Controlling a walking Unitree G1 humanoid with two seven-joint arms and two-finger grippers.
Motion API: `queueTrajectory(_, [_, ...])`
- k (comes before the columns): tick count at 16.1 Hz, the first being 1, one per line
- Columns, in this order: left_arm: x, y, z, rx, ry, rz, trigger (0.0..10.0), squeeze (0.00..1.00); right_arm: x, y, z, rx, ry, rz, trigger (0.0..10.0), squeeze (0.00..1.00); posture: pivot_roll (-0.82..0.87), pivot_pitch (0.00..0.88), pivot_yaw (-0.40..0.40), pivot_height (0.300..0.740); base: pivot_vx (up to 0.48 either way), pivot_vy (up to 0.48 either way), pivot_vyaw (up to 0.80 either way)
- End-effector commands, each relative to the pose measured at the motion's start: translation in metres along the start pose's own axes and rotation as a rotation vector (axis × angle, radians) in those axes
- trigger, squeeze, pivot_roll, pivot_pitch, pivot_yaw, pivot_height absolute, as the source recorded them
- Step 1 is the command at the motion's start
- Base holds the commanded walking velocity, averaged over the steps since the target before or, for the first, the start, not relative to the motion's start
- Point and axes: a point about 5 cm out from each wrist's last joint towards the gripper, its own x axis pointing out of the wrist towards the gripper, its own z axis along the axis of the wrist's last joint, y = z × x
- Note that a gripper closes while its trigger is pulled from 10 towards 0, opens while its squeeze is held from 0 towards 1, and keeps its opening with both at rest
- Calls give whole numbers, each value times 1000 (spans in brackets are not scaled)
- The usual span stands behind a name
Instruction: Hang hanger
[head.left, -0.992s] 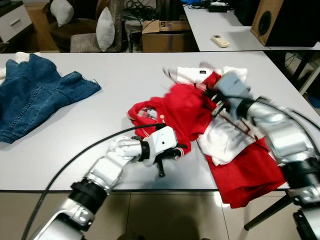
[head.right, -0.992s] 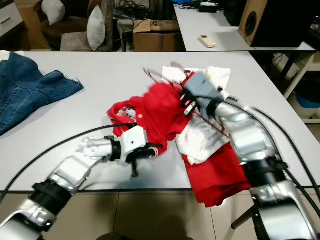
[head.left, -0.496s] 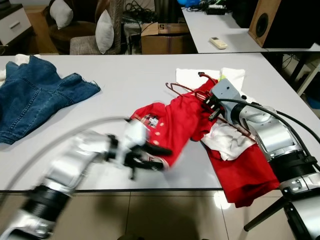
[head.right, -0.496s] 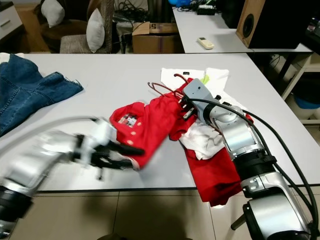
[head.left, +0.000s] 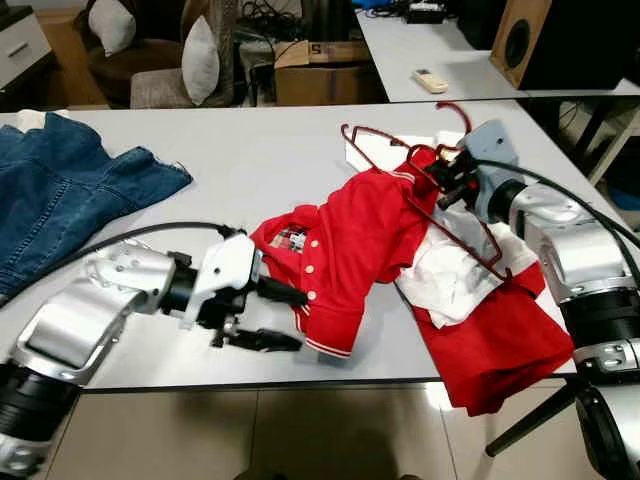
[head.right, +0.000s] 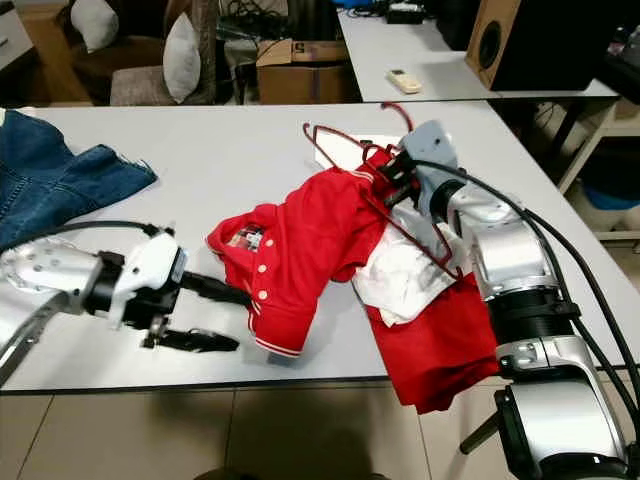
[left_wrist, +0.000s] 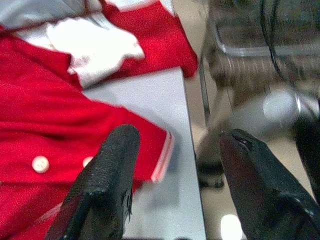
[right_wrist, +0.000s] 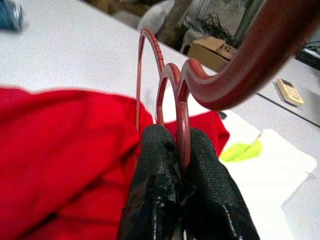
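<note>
A crumpled blue denim garment (head.left: 70, 205) lies at the far left of the long white table (head.left: 250, 150), around nine o'clock. Next along, the left gripper (head.left: 270, 318) sits low over the table's near edge at about seven o'clock, its two black fingers spread wide apart; one finger (left_wrist: 107, 182) rests just beside the white-trimmed hem of the red button-front shirt (head.left: 345, 245), the other (left_wrist: 260, 192) hangs past the table edge. Neither pinches anything.

The red shirt is heaped at the table's centre, draped partly over a white cloth (head.left: 450, 275) and more red fabric that spills off the near edge at five o'clock.

Towards two o'clock, the right gripper (head.left: 447, 183) has its fingers (right_wrist: 155, 195) pressed together on the dark red wire hanger (head.left: 440, 215) (pinched just below the hook). The hanger is raised above the table, its hook uppermost and its frame threaded into the red shirt's shoulder, tilted down towards the robot.

At one o'clock, on a second table behind, lies a pale remote control (head.left: 432, 81), with a wooden speaker (head.left: 515, 40) beyond.
</note>
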Motion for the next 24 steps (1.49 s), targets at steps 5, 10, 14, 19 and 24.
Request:
queueTrajectory(5, [-16, 30, 29, -105, -457, 536, 10000, 722, -37, -9, 59, 180, -365, -111, 10000, 0, -62, 0, 65, 740, 0, 0, 0])
queueTrajectory(10, [-19, 26, -3, -213, -329, 1012, 10000, 0, -66, 28, 44, 249, -360, -251, 10000, 0, -81, 0, 83, 740, 0, 0, 0])
queueTrajectory(14, [-8, 17, -23, -236, -242, 1143, 10000, 0, -74, 81, 24, 315, -307, -195, 10000, 0, -65, 0, 60, 740, 0, 225, 0])
queueTrajectory(19, [-2, 11, -26, -223, -196, 1191, 10000, 0, -68, 98, 16, 397, -275, -236, 10000, 0, -53, 0, 41, 740, 0, 300, 0])
queueTrajectory(24, [4, 13, -24, -191, -180, 1188, 10000, 0, -69, 96, -4, 367, -205, -322, 10000, 0, -47, 0, 42, 740, 0, 280, 0])
